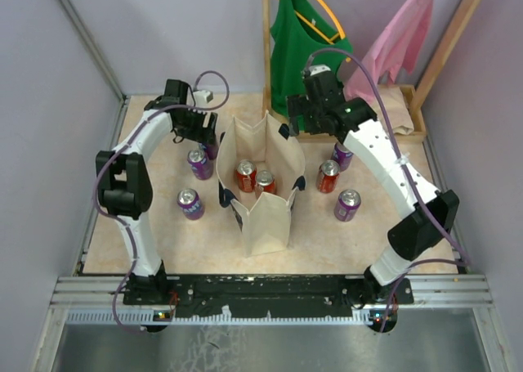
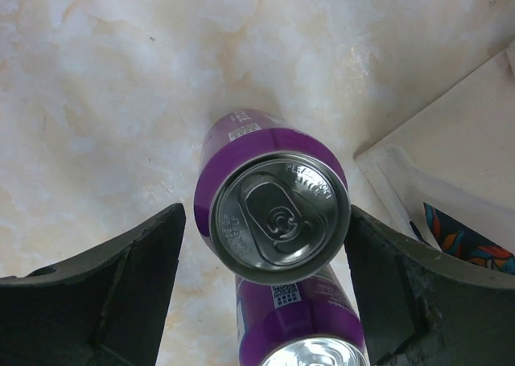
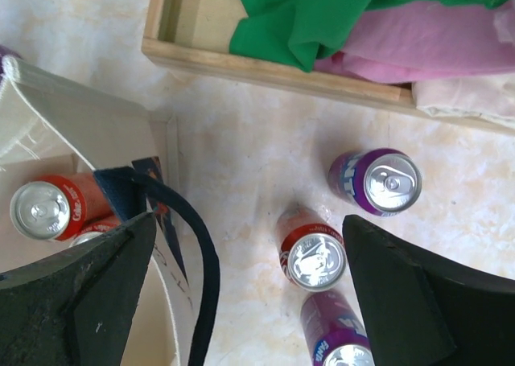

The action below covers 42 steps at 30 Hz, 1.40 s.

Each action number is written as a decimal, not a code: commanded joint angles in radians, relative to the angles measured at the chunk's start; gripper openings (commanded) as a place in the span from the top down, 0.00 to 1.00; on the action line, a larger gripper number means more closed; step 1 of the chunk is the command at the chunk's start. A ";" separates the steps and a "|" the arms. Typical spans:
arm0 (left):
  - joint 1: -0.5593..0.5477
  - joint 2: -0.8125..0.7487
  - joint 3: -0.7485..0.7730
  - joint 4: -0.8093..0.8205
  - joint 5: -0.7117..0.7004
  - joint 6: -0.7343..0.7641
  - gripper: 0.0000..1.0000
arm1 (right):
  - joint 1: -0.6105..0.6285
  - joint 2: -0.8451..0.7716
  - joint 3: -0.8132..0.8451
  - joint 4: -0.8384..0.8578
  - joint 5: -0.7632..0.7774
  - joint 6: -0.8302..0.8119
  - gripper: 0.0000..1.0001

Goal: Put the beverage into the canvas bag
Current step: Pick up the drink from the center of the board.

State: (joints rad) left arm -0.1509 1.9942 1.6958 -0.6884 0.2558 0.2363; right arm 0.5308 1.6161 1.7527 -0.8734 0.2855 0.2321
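The cream canvas bag point(image 1: 260, 194) with navy handles stands upright mid-table, with two red cans point(image 1: 246, 174) inside. My left gripper point(image 1: 207, 138) is open and low at the bag's far-left corner. In the left wrist view its fingers point(image 2: 121, 277) straddle an upright purple can point(image 2: 273, 213) without clearly gripping it. A second purple can point(image 2: 302, 326) stands just in front of it, and the bag point(image 2: 451, 157) is at the right. My right gripper point(image 1: 297, 125) is open and empty, raised over the bag's far-right corner. Its view shows the bag's navy handle point(image 3: 197, 261).
More purple cans stand left of the bag point(image 1: 189, 202). To its right are a purple can point(image 1: 343, 154), a red can point(image 1: 328, 176) and another purple can point(image 1: 347, 204). A wooden tray point(image 3: 265, 68) with green and pink clothes lies at the back right.
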 commanded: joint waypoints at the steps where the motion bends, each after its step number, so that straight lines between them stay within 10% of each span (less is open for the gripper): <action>1: -0.009 0.025 -0.020 0.033 0.012 -0.017 0.16 | -0.017 -0.073 -0.027 0.042 -0.004 -0.004 0.01; 16: -0.033 0.031 -0.024 0.095 -0.002 -0.029 0.19 | -0.018 -0.163 -0.133 0.053 -0.003 0.032 0.01; 24: -0.033 -0.044 -0.069 0.078 -0.018 -0.031 1.00 | -0.018 -0.174 -0.156 0.060 -0.012 0.039 0.01; 42: -0.030 -0.357 0.192 0.071 0.171 -0.018 1.00 | -0.018 -0.166 -0.164 0.071 -0.020 0.026 0.01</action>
State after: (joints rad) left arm -0.1787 1.6997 1.8061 -0.6456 0.2844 0.2180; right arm 0.5205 1.4849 1.5574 -0.8288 0.2592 0.2653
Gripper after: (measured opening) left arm 0.715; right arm 0.991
